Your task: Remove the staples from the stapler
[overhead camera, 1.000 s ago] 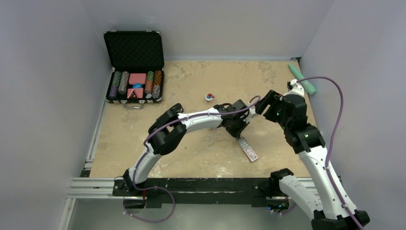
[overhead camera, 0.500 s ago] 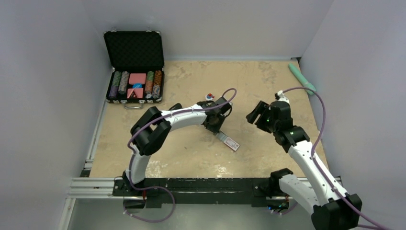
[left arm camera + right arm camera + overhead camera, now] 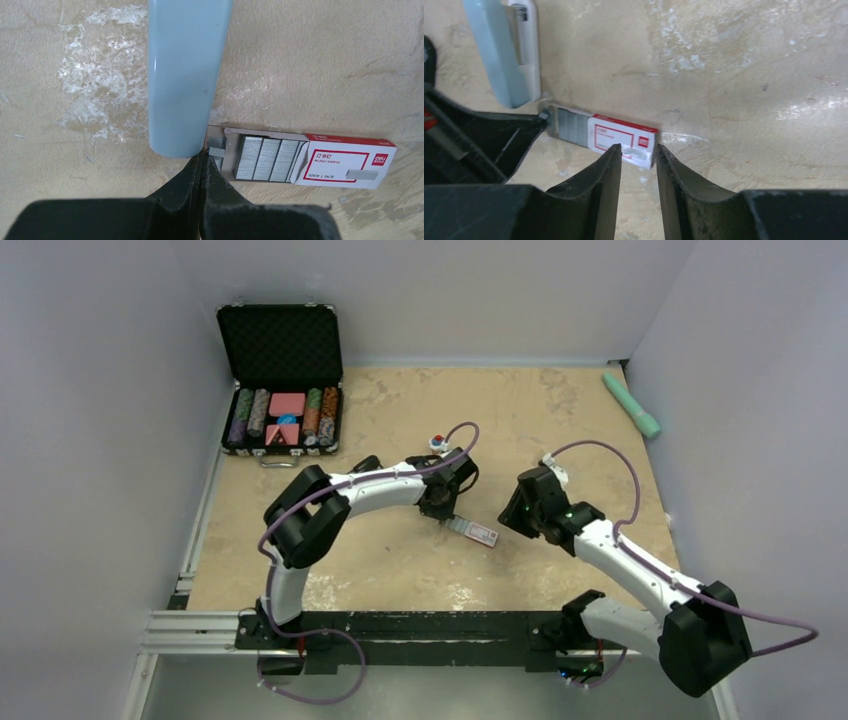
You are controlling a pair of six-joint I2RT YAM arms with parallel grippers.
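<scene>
- The staples [image 3: 216, 148] are a short grey strip at the open end of the pack [image 3: 345, 162]. They lie on the table [image 3: 560, 410], touching its tray or all but touching it.
- In the left wrist view the strip lies just ahead of the left gripper [image 3: 202, 159] and a shade to the right.
- That pincer is clenched, fingers pressed flat together. Whether it nips the strip's edge or only sits against it cannot be told.
- The strip is too small to be sure of its long axis. It looks set across the pack's length, parallel to the strips in the tray.
- The pack's long axis runs from the left gripper towards the right gripper [image 3: 638, 149]. Its open end faces the left one and its printed end the right.
- The right jaws stand narrowly apart over the corner of the printed end, and nothing shows them grasping it.
- The left arm is much the nearer to the strip. The right is a pack's length off, so any pick or nudge of the strip likely falls to the left.
- The stapler can be made out in both wrist views. In the top view it may be hidden under the left arm.
- The stapler's pale blue body [image 3: 185, 75] ends just beside the left fingertips and the strip, with its length roughly crosswise to the pack.
</scene>
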